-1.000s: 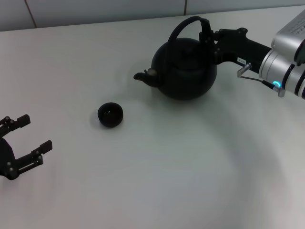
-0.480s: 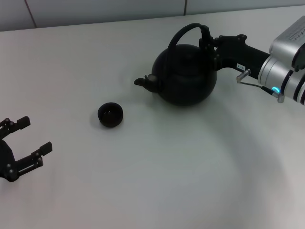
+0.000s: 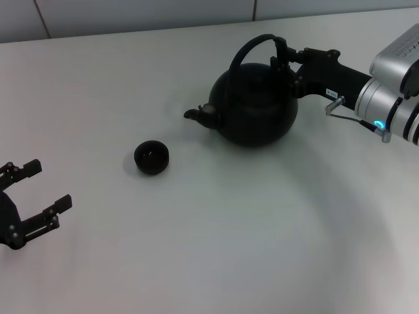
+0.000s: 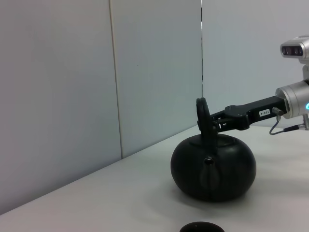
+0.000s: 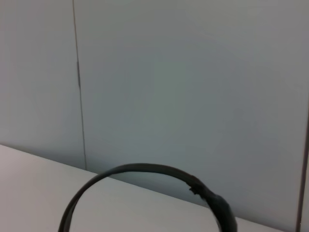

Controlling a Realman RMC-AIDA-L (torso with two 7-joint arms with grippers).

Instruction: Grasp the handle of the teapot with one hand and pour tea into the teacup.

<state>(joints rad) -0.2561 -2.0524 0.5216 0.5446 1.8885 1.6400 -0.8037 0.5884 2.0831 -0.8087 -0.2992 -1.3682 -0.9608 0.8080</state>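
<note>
My right gripper (image 3: 283,57) is opening around the handle (image 3: 252,44) of the teapot (image 3: 252,104), letting go of the thicker right end of the arch where it comes down toward the body. The teapot is at the far right of the white table (image 3: 216,248), its body upright and its short spout (image 3: 195,114) pointing left – I cannot tell whether its base touches the table. The teacup (image 3: 151,157) sits upright on the table to the near left of the spout, apart from it. My left gripper (image 3: 29,196) is at the near left edge, fingers (image 3: 55,206) spread wide and holding nothing – well away from both teacup and teapot.
</note>
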